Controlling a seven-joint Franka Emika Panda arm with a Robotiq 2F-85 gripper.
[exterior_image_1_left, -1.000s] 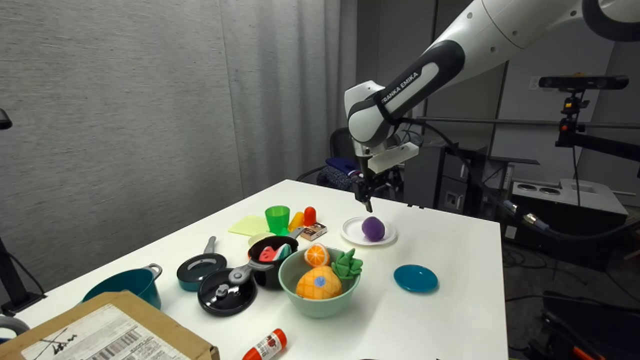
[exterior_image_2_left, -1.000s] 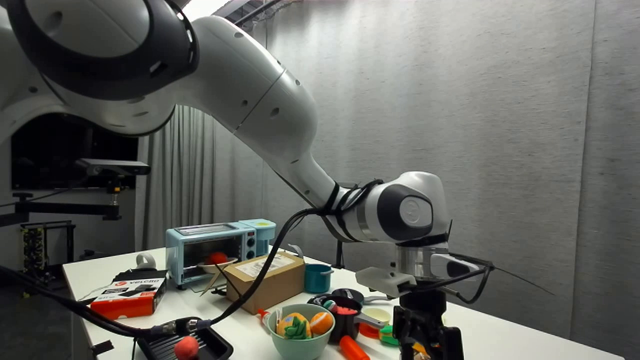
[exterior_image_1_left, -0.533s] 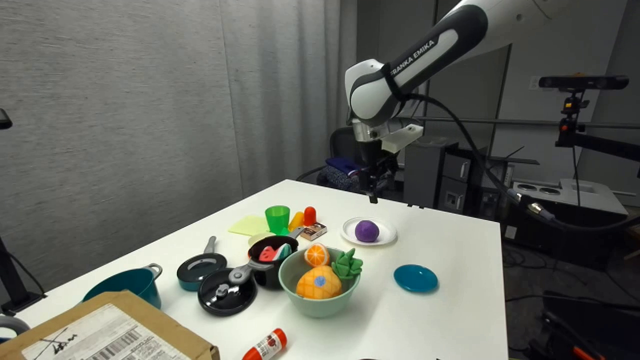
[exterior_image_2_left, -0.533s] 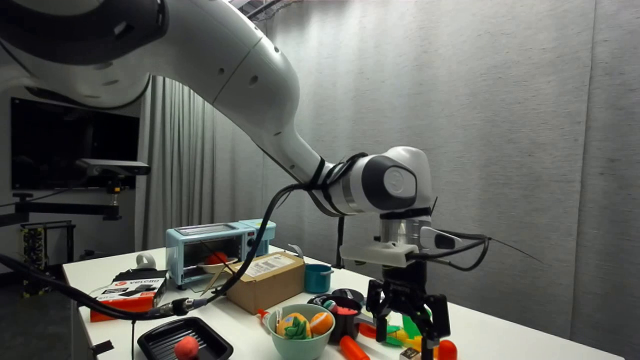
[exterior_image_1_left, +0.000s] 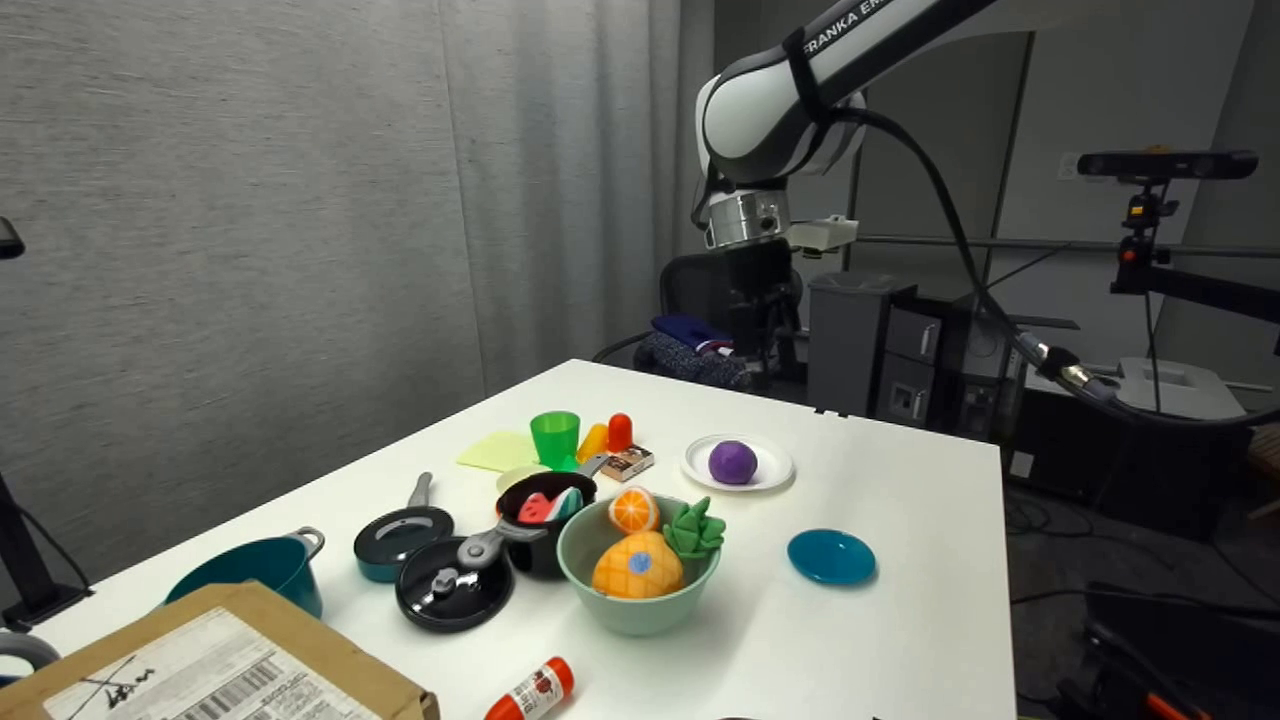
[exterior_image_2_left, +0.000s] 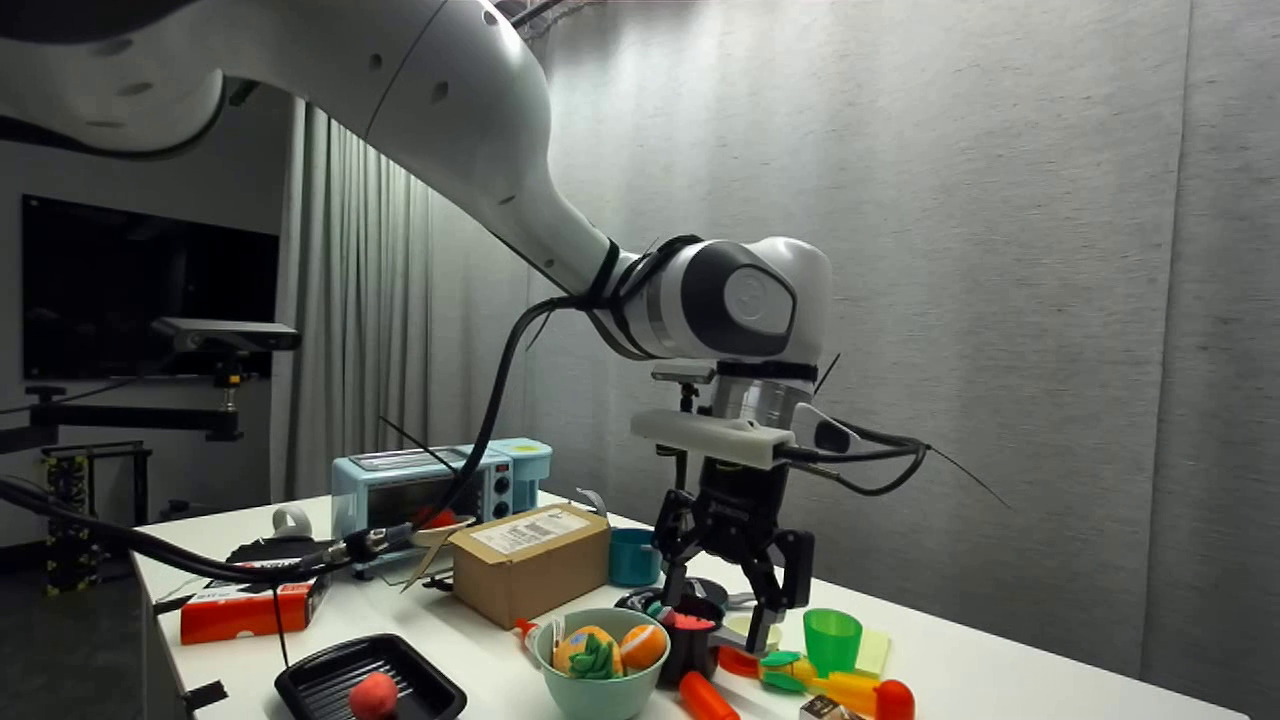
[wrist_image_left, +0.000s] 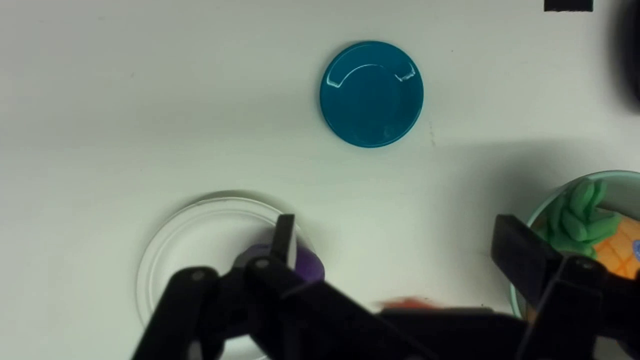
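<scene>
My gripper (wrist_image_left: 397, 237) is open with its fingers wide apart and nothing between them. It hangs above the table and also shows in both exterior views (exterior_image_1_left: 757, 345) (exterior_image_2_left: 718, 612). A round purple object (exterior_image_1_left: 733, 462) rests on a white plate (exterior_image_1_left: 776, 474). In the wrist view the left finger partly covers the purple object (wrist_image_left: 311, 264) and the plate (wrist_image_left: 150, 265). The right finger overlaps the rim of a light green bowl (wrist_image_left: 610, 175). That bowl (exterior_image_1_left: 640, 618) holds a pineapple toy (exterior_image_1_left: 638, 568) and an orange piece (exterior_image_1_left: 633, 511).
A teal plate (exterior_image_1_left: 832, 557) lies near the bowl. A black pot (exterior_image_1_left: 545, 555), lid (exterior_image_1_left: 440, 605), green cup (exterior_image_1_left: 555, 437) and small box (exterior_image_1_left: 628, 463) stand nearby. A carton (exterior_image_2_left: 530, 570), toaster oven (exterior_image_2_left: 430, 500) and black tray (exterior_image_2_left: 300, 690) with a red ball (exterior_image_2_left: 373, 695) are farther along.
The gripper has risen well above the plate, its fingers staying apart. The purple object shifted slightly on the plate between the earlier frames and now sits lower and rounder in outline.
</scene>
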